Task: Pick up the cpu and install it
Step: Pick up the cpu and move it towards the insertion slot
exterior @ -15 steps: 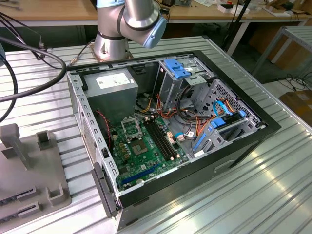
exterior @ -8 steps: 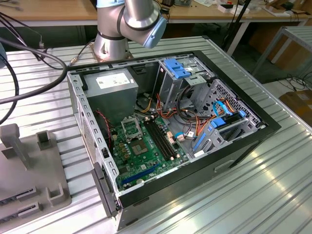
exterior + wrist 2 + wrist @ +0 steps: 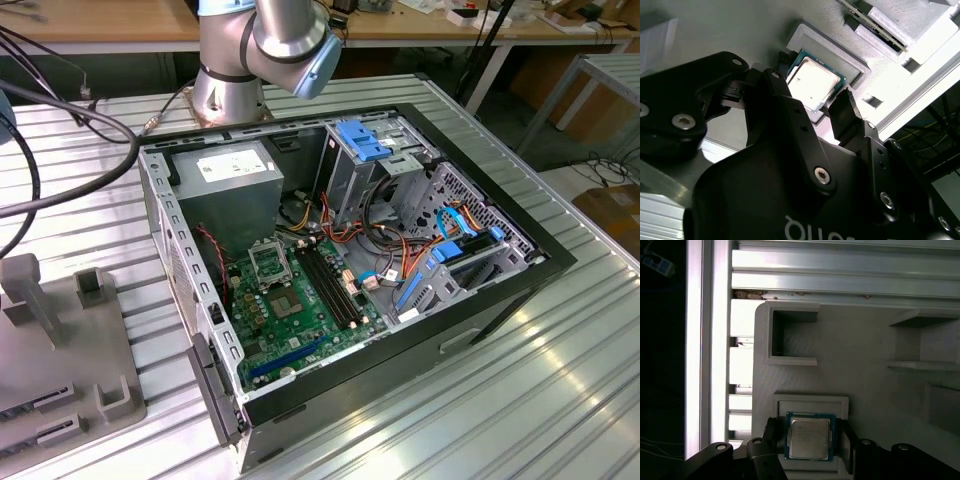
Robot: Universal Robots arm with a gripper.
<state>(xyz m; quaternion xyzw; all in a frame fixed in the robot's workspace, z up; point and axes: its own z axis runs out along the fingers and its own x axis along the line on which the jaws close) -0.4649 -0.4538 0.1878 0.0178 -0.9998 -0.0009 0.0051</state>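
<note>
The cpu (image 3: 809,436) (image 3: 815,80) is a small square chip with a silver-grey metal top. It lies flat in a shallow pocket of a grey holder block (image 3: 860,355) (image 3: 830,47). In both wrist views my gripper (image 3: 809,440) (image 3: 814,86) is right over it, open. One black finger (image 3: 771,432) stands on one side of the chip and the other finger (image 3: 846,437) on the opposite side, each a small gap from its edge. In the exterior view the open computer case (image 3: 480,300) lies on the table, with the silver socket frame (image 3: 268,262) on the green motherboard (image 3: 300,315).
The grey holder block (image 3: 60,340) sits at the exterior view's left, beside the case. Inside the case are a grey power-supply box (image 3: 225,185), long black memory slots (image 3: 325,280) and blue drive brackets (image 3: 365,140). Black cables (image 3: 60,110) hang over the table's far left. The arm's base (image 3: 230,90) stands behind the case.
</note>
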